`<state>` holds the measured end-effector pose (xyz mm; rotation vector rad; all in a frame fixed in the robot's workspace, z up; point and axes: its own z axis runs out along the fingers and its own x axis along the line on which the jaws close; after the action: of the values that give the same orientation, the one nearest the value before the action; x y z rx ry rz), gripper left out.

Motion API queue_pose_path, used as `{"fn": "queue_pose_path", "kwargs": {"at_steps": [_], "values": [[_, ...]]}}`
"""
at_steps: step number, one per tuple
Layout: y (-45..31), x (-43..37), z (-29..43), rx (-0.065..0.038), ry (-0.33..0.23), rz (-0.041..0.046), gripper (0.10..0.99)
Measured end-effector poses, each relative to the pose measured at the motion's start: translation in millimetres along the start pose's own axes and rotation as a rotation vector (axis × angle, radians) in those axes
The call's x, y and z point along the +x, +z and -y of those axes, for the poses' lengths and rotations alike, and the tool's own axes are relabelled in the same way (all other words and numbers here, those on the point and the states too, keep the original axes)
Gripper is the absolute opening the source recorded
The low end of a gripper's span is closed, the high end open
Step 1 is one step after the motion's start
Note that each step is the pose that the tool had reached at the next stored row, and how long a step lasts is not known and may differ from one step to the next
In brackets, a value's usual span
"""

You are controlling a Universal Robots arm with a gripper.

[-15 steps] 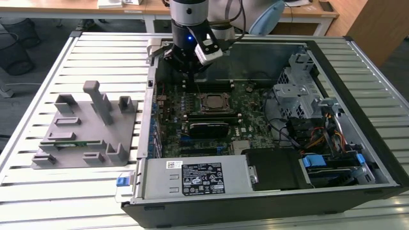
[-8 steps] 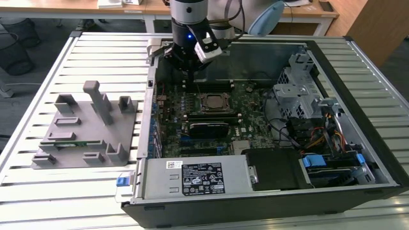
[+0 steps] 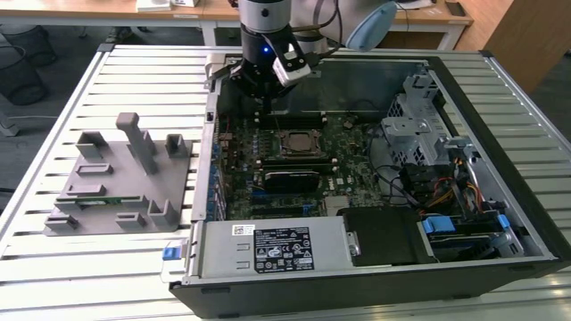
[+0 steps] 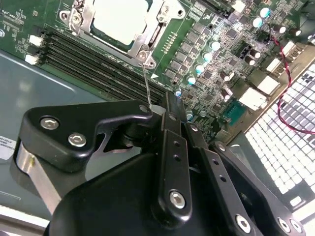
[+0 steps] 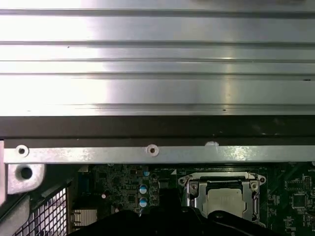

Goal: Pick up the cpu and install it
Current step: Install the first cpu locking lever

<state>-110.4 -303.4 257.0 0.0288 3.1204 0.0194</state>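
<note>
The cpu (image 3: 299,142) lies flat in its socket on the motherboard, silver top up, with the metal socket frame (image 4: 147,42) around it. Both wrist views show it, cpu (image 4: 118,19) and cpu (image 5: 224,201). My gripper (image 3: 265,101) hangs over the board just behind the socket, toward the case's back wall. In the second wrist view my gripper (image 4: 167,101) has its fingers together. The thin wire socket lever (image 4: 146,86) rises from the frame's corner and ends at the fingertips, where it seems pinched.
Black memory slots (image 4: 98,69) run beside the socket. In the open case, the power supply (image 3: 277,249) sits at the front and a drive cage (image 3: 415,127) on the exterior view's right. A grey fixture (image 3: 120,180) holding a green memory stick (image 3: 98,199) stands outside, at the left.
</note>
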Motion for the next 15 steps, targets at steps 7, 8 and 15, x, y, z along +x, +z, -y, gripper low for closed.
{"fn": "queue_pose_path", "kwargs": {"at_steps": [7,8,15], "values": [[0.3,-13.0,-0.2,0.000,0.000,-0.0001,0.106],[0.3,-14.4,-0.2,0.000,0.000,-0.0001,0.106],[0.6,-23.8,-0.4,0.000,0.000,-0.0001,0.106]]}}
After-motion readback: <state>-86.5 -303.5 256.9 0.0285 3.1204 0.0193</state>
